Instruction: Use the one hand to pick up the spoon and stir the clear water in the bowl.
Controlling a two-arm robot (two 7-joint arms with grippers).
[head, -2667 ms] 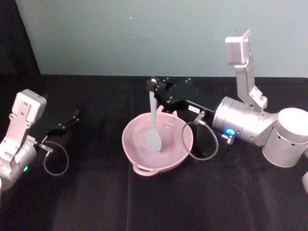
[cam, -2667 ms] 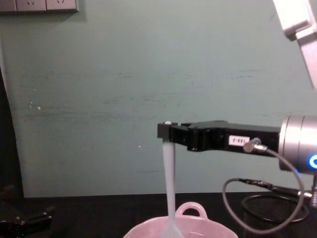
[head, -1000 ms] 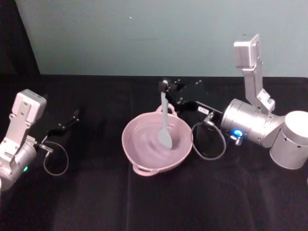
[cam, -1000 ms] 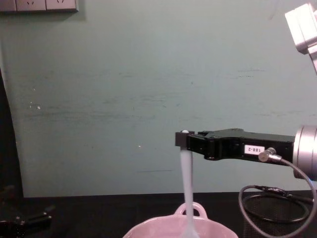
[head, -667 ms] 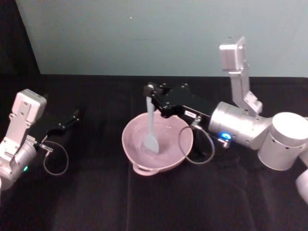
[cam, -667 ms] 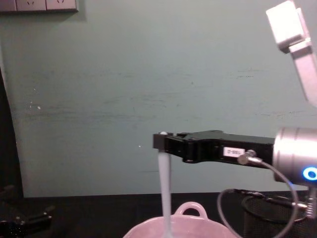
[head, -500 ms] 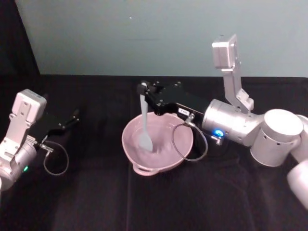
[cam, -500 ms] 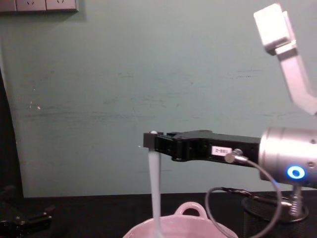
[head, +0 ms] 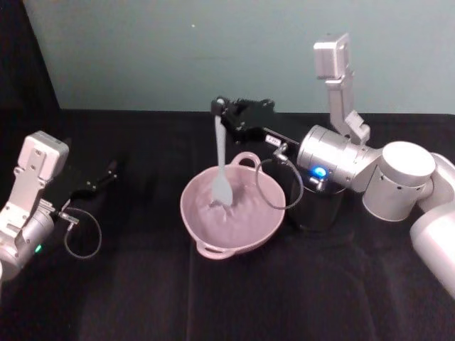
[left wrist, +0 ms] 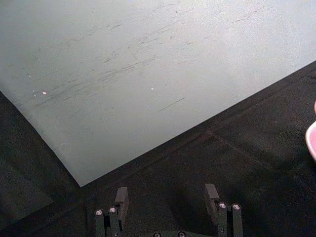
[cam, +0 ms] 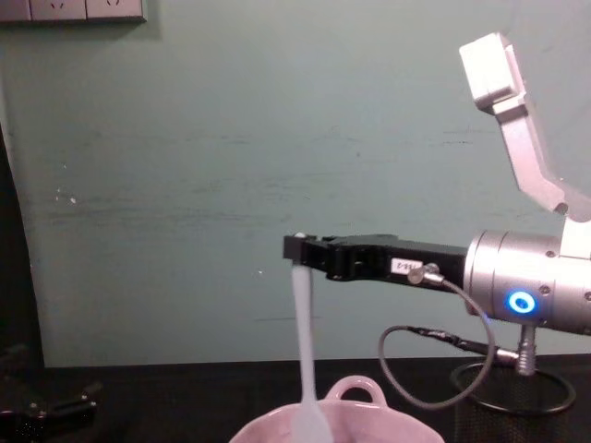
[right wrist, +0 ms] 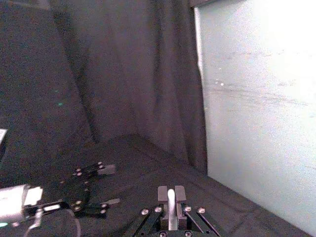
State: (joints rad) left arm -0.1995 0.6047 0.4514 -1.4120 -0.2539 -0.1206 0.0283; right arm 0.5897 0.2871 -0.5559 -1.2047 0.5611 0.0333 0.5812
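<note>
Long slim white plastic spoon (head: 221, 153) hangs upright, paddle head down inside wide pale pink ceramic bowl (head: 245, 226), mid black-draped table (head: 234, 305). Black two-fingered right gripper (head: 220, 106) clenched on handle top. Left gripper (left wrist: 165, 196) parked far left, fingers spread.

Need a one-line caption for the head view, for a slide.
Right end effector holds the spoon upright, its head in the bowl; left end effector parked open, far left.

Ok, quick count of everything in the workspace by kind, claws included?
spoon: 1
pink bowl: 1
black mesh cup: 1
claws: 2, right claw and left claw
Total: 5
</note>
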